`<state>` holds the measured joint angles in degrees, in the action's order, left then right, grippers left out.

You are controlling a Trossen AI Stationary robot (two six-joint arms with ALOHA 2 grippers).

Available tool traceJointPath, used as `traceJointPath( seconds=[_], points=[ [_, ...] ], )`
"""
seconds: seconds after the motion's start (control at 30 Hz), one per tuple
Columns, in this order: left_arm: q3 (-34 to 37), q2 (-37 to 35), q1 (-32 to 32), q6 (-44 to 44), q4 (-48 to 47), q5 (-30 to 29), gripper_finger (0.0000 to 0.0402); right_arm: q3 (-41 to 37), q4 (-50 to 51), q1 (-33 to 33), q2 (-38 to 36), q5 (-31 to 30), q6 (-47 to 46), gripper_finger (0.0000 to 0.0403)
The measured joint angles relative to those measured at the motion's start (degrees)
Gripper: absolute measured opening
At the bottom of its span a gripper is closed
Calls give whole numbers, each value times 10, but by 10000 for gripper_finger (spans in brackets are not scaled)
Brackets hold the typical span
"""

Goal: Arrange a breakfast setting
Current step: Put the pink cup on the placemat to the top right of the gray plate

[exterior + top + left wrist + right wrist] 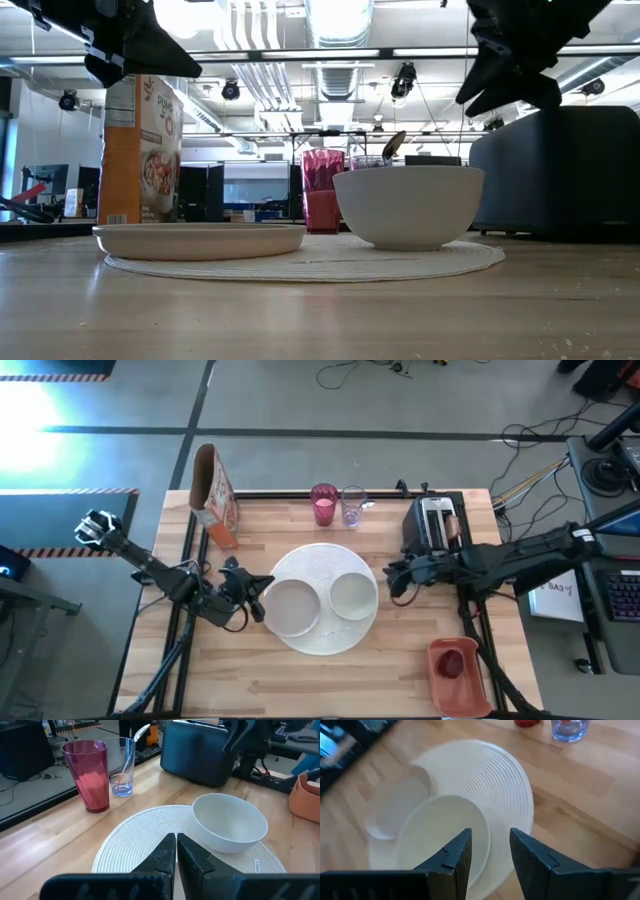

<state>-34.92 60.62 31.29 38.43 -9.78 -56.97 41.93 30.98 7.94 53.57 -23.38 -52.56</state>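
Left to right: cereal box (pixel 212 495) at back-left edge, left gripper (pixel 253 593) pressed together beside small white plate (pixel 291 607), white bowl (pixel 352 596) next to it on large round white placemat (pixel 322 560), pink cup (pixel 323 504) and glass (pixel 351 505) behind, right gripper (pixel 397 576) spread by bowl.

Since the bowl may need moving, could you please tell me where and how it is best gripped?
Probably by the rim: the bowl stands upright and open on the round mat, with smooth curved sides. Come from above, one finger inside the wall and one outside, on the side away from the small plate. The right claw is open to the right of it.
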Motion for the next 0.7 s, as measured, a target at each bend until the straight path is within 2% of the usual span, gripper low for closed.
traceJointPath(
  seconds=[0.23, 0.5, 0.7],
  points=[
    [0, 6, 0, 0, 10, -11, 0, -48, -84, -40, -40, 7, -15, 123],
    [0, 5, 0, -4, 13, -9, 0, -57, -200, -62, -44, -9, -137, 123],
    [0, 5, 0, -4, 15, -5, 0, -56, -223, -61, -39, -7, -120, 123]
  ],
)
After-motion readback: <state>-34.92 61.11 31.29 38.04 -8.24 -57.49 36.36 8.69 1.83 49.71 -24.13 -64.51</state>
